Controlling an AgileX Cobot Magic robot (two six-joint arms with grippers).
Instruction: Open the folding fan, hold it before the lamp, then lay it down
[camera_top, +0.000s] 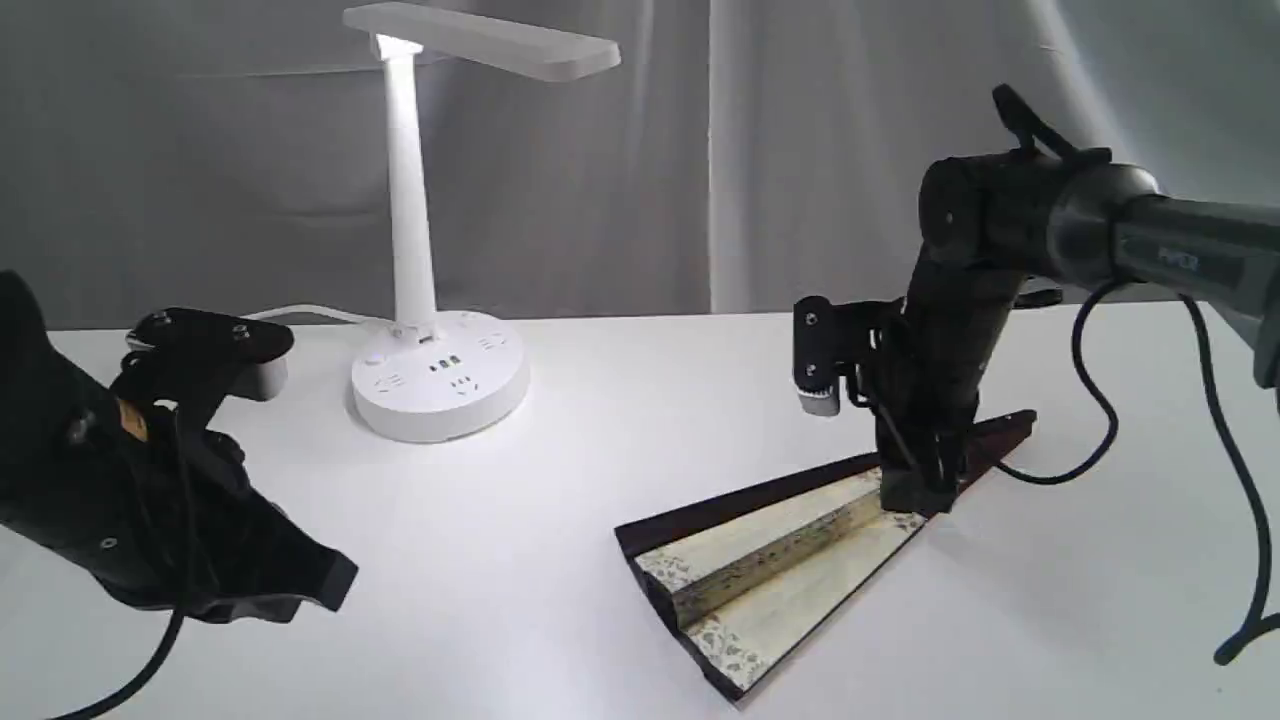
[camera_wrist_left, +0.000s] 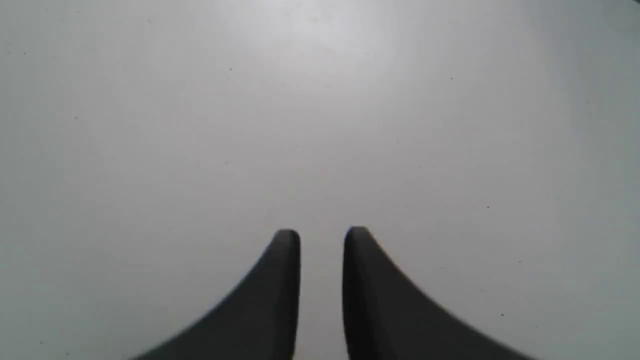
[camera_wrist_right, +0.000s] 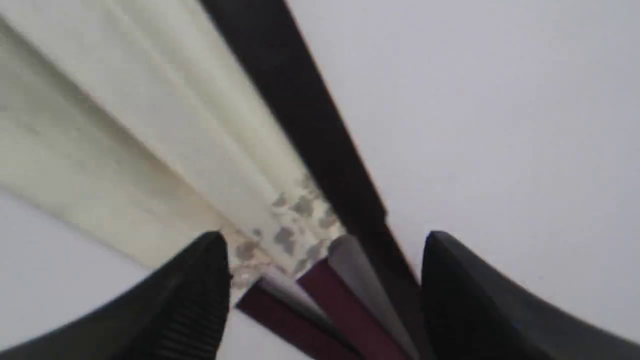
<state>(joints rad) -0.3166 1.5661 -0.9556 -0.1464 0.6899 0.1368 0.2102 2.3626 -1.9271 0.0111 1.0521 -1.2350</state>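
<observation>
The folding fan (camera_top: 780, 570) lies partly spread on the white table (camera_top: 600, 400), right of centre, showing a few cream pleats with a floral border between blackish guards. My right gripper (camera_top: 915, 490) points down over its maroon ribs, near the narrow end. In the right wrist view that gripper (camera_wrist_right: 325, 240) is open, with the fan (camera_wrist_right: 150, 125) and its ribs between the two fingers and gaps on both sides. The white lamp (camera_top: 410, 200) stands lit at the back left. My left gripper (camera_top: 330, 585) hangs well above the table at the front left, and in its wrist view the gripper (camera_wrist_left: 322, 235) is shut to a narrow slit on nothing.
The lamp's round base (camera_top: 440, 385) with sockets sits on the table, its white cord (camera_top: 300, 315) running off to the left behind my left arm. A grey curtain (camera_top: 800, 150) closes off the back. A black cable (camera_top: 1090, 400) loops down from the right arm.
</observation>
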